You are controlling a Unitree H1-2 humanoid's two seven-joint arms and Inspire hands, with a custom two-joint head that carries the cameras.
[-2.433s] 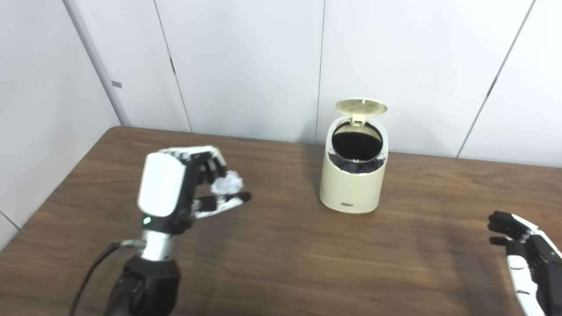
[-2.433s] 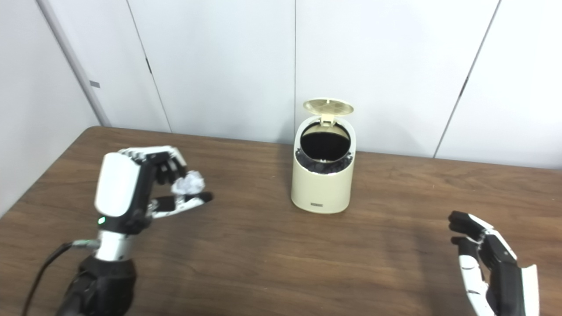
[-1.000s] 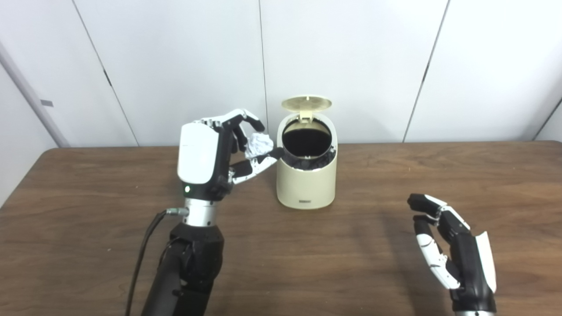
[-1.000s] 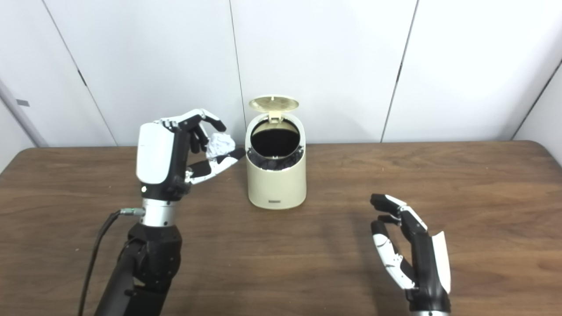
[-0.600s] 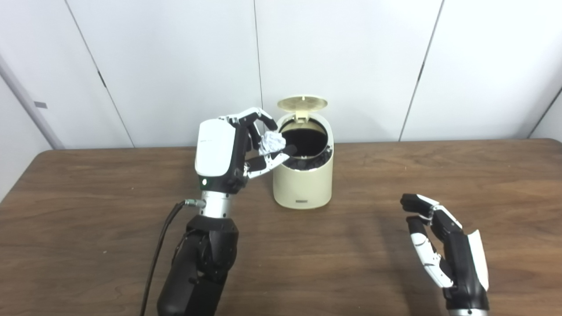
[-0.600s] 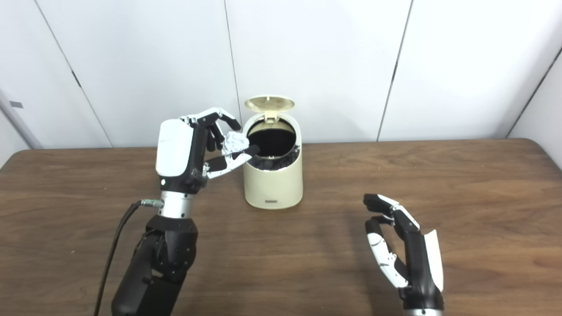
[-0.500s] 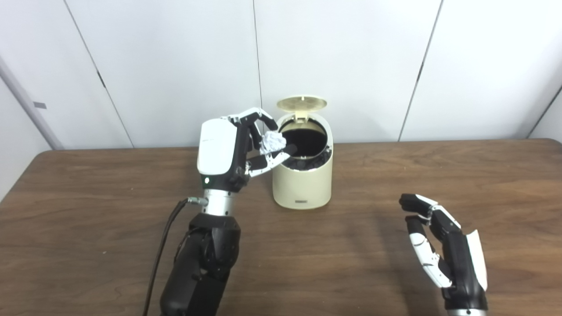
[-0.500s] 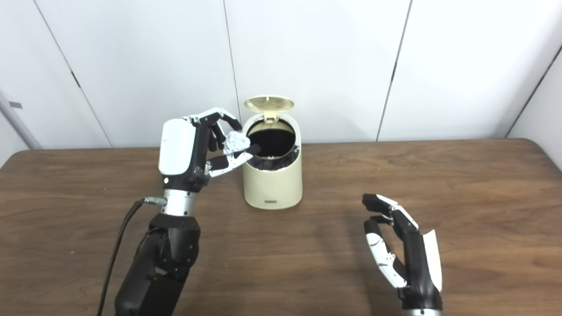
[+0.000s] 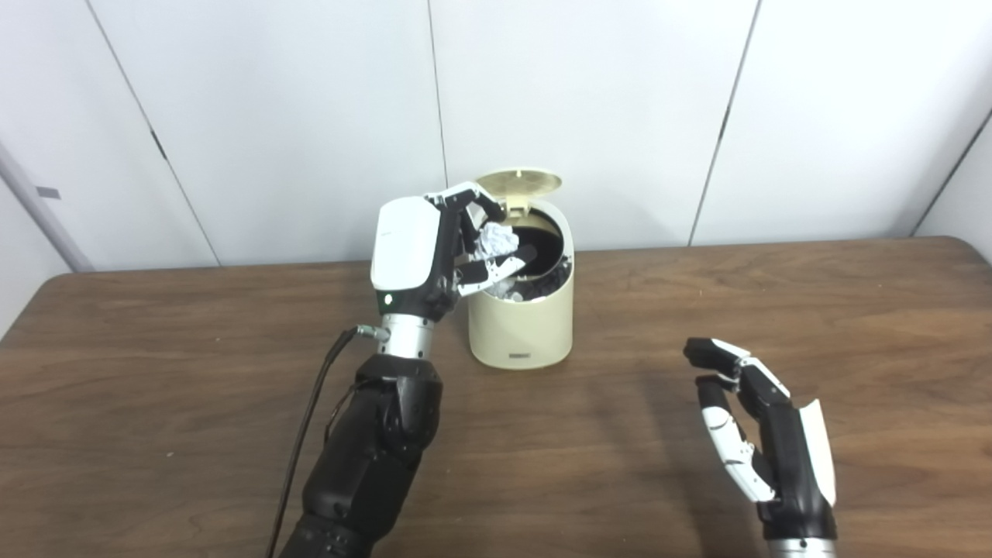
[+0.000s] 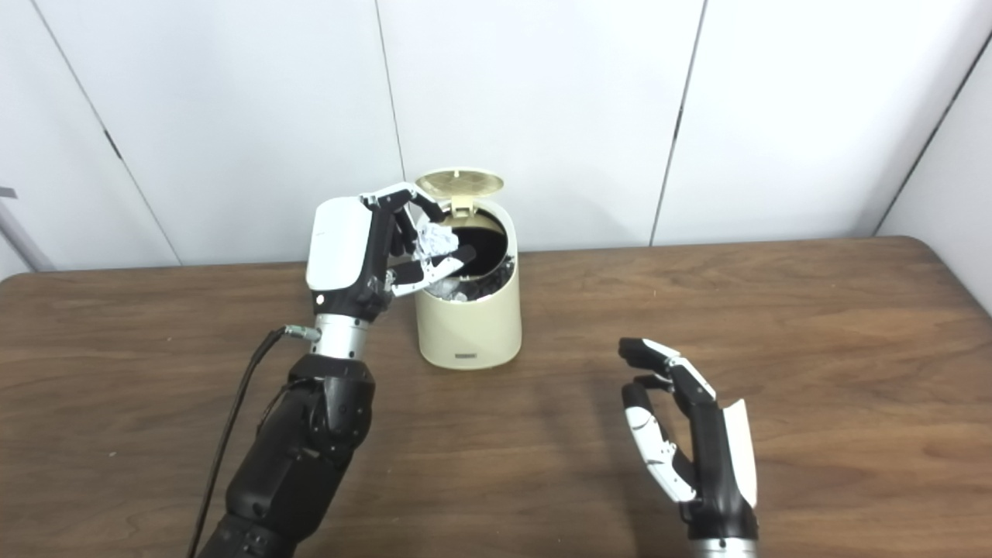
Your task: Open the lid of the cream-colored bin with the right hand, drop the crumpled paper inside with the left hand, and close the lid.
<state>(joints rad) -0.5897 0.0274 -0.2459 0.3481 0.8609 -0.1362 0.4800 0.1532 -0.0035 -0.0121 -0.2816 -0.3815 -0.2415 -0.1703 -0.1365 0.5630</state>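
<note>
The cream-colored bin [image 9: 521,329] stands near the back of the wooden table, its round lid [image 9: 519,181] tipped up and back. A dark liner shows inside the mouth. My left hand [image 9: 434,252] is raised beside the bin's left rim and is shut on the crumpled white paper [image 9: 494,239], which hangs over the left part of the opening. My right hand [image 9: 763,438] hovers low over the table to the right front of the bin, fingers apart, holding nothing.
The brown table [image 9: 155,403] runs wide to both sides of the bin. White wall panels [image 9: 310,116] stand directly behind the bin. A black cable [image 9: 310,418] hangs along my left forearm.
My left hand has carried the paper rightward from beside the bin to over its open mouth. The right hand stays low and open. The camera has shifted, sliding the scene leftward.
</note>
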